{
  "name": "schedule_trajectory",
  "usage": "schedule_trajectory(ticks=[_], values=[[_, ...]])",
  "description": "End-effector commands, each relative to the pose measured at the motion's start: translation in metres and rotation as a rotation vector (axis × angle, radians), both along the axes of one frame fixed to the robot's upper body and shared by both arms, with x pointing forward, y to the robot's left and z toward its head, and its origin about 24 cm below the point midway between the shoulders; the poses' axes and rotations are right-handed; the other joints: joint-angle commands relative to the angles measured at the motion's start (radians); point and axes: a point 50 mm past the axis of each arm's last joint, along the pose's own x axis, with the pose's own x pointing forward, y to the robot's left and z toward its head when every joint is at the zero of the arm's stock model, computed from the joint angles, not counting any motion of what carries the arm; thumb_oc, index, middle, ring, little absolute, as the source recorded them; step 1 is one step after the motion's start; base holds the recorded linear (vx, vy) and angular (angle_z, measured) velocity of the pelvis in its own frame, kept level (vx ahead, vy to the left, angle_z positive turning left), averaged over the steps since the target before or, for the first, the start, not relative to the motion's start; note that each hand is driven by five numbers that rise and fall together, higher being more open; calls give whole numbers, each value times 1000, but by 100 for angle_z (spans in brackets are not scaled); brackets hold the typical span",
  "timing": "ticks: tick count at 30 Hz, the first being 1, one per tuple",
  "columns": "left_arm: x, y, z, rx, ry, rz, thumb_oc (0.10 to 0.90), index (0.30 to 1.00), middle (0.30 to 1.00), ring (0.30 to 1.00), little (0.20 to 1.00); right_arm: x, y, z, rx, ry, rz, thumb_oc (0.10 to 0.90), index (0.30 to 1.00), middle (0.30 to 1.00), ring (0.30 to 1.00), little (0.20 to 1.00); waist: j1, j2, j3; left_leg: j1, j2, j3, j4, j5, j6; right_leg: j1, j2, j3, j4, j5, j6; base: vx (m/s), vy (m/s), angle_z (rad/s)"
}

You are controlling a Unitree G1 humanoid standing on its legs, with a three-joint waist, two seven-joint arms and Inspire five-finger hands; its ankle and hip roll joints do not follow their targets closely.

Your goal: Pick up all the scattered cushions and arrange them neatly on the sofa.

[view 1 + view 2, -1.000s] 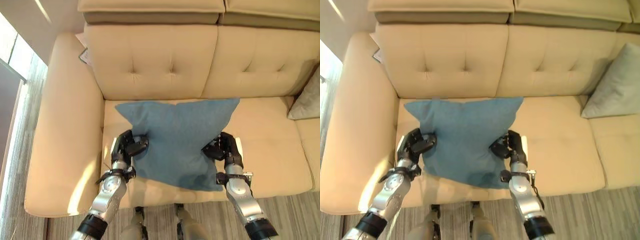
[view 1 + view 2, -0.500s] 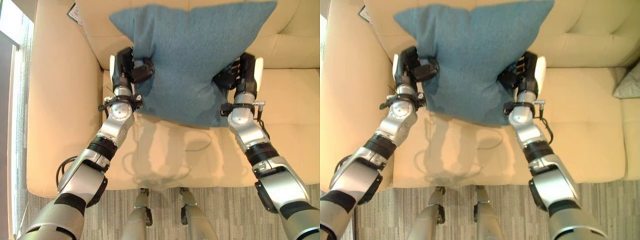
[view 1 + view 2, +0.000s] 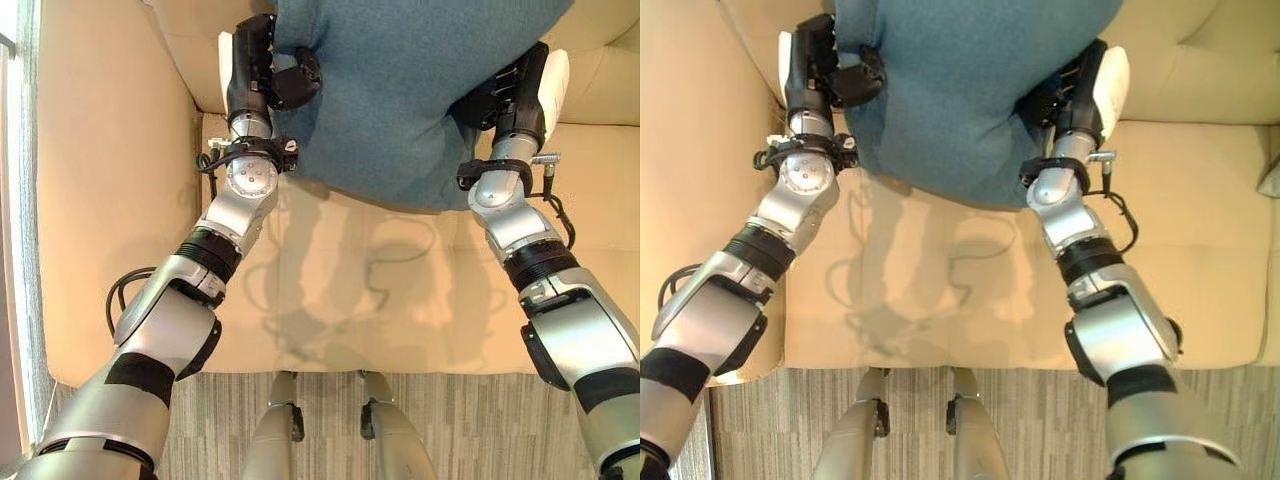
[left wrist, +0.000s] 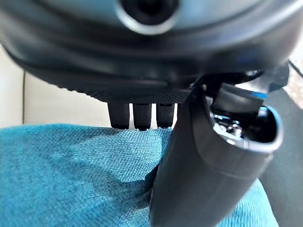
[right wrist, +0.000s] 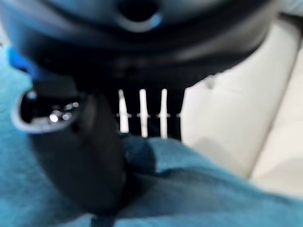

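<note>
Left hand point(image 3: 262, 75): fingers and thumb pinch left edge of blue cushion point(image 3: 410, 90). Cushion now raised off sofa seat point(image 3: 380, 300), higher and farther than one second ago, near backrest. Right hand point(image 3: 520, 90): fingers clamp right edge. Lift done; judged next: set cushion upright against backrest.

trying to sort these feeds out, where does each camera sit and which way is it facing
Left eye view: on the head, looking down at the sofa; both arms reach forward, left hand and right hand pinching the blue cushion.
Right eye view: beside it, the same scene slightly offset.
Left wrist view: on the left wrist, looking along the hand; thumb and fingers pinch the cushion.
Right wrist view: on the right wrist, likewise, sofa upholstery beyond.
Shared: all four show the cushion.
</note>
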Motion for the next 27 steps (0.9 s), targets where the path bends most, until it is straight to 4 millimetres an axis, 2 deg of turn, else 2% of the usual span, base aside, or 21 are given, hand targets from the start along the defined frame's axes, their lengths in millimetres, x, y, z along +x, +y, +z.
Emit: schedule_trajectory(ticks=[1, 4, 7, 9, 11, 15, 16, 18, 20, 22, 24, 25, 27], values=[[-45, -65, 103, 98, -445, -231, 800, 900, 900, 900, 900, -12, 24, 99, -53, -268, 127, 800, 900, 900, 900, 900, 8, -13, -12, -35, 2, -14, 2, -62, -89, -28, -12, -16, 2, -63, 103, 0, 0, 0], [-46, -65, 94, 70, -429, -275, 800, 900, 900, 900, 900, -8, 18, 90, -42, -211, 144, 800, 900, 900, 900, 900, 12, -13, -4, -41, 3, -17, 2, -58, -91, -34, -11, -21, 2, -62, 102, -11, -7, 1], [-46, -69, 75, 6, -376, -358, 800, 900, 900, 900, 900, -3, 13, 72, 2, -129, 189, 800, 900, 900, 900, 900, 10, -20, -3, -38, 4, -21, 2, -56, -93, -31, -7, -25, 2, -62, 100, -11, -23, 3], [-47, -68, 71, -7, -366, -373, 800, 900, 900, 900, 900, -2, 11, 68, 16, -119, 196, 800, 900, 900, 900, 900, 10, -22, -4, -36, 5, -21, 2, -57, -93, -30, -6, -25, 2, -62, 100, -6, -24, 5], [-48, -66, 58, -44, -342, -402, 800, 900, 900, 900, 900, -2, 6, 55, 57, -101, 211, 800, 900, 900, 900, 900, 10, -25, -7, -31, 7, -22, 2, -58, -95, -25, -7, -26, 2, -65, 98, -5, -16, 2], [-49, -61, 50, -44, -334, -400, 800, 900, 900, 900, 900, -3, 4, 47, 64, -96, 219, 800, 900, 900, 900, 900, 9, -26, -8, -27, 7, -22, 2, -58, -96, -20, -6, -25, 2, -68, 96, 0, 0, 0], [-47, -47, 40, -33, -323, -360, 800, 900, 900, 900, 900, -8, 0, 38, 58, -112, 231, 800, 900, 900, 900, 900, 5, -28, -11, -21, 9, -21, 2, -61, -97, -15, -5, -30, 2, -72, 96, 0, 0, 0], [-44, -43, 37, -33, -310, -340, 800, 900, 900, 900, 900, -10, -2, 35, 64, -119, 233, 800, 900, 900, 900, 900, 3, -31, -12, -19, 10, -22, 2, -62, -97, -12, -6, -31, 2, -72, 96, 0, 0, 0], [-37, -26, 35, 11, -294, -246, 800, 900, 900, 900, 900, -17, -8, 28, 171, -179, 256, 800, 900, 900, 900, 900, -9, -33, -14, -16, 12, -21, 2, -66, -97, -10, -6, -32, 2, -73, 96, 0, 0, 0], [-35, -20, 33, 29, -291, -218, 800, 900, 900, 900, 900, -20, -10, 25, 209, -199, 271, 800, 900, 900, 900, 900, -13, -36, -17, -16, 13, -21, 2, -67, -97, -10, -6, -31, 2, -74, 96, -2, 1, 4], [-30, -1, 30, 56, -273, -137, 800, 900, 900, 900, 900, -28, -18, 10, 311, -238, 299, 800, 900, 900, 900, 900, -28, -41, -25, -16, 15, -20, 2, -73, -95, -14, -6, -29, 2, -74, 98, 9, -1, 4], [-30, -1, 30, 57, -273, -137, 800, 900, 900, 900, 900, -28, -18, 10, 312, -238, 298, 800, 900, 900, 900, 900, -29, -42, -25, -20, 14, -20, 2, -67, -95, -17, -7, -29, 2, -68, 98, 0, 0, 0], [-26, 13, 25, 10, -247, -94, 800, 900, 900, 900, 900, -34, -24, -2, 361, -248, 312, 800, 900, 900, 900, 900, -37, -44, -29, -16, 17, -17, 2, -75, -94, -15, -7, -28, 2, -74, 98, 16, 7, 0]])
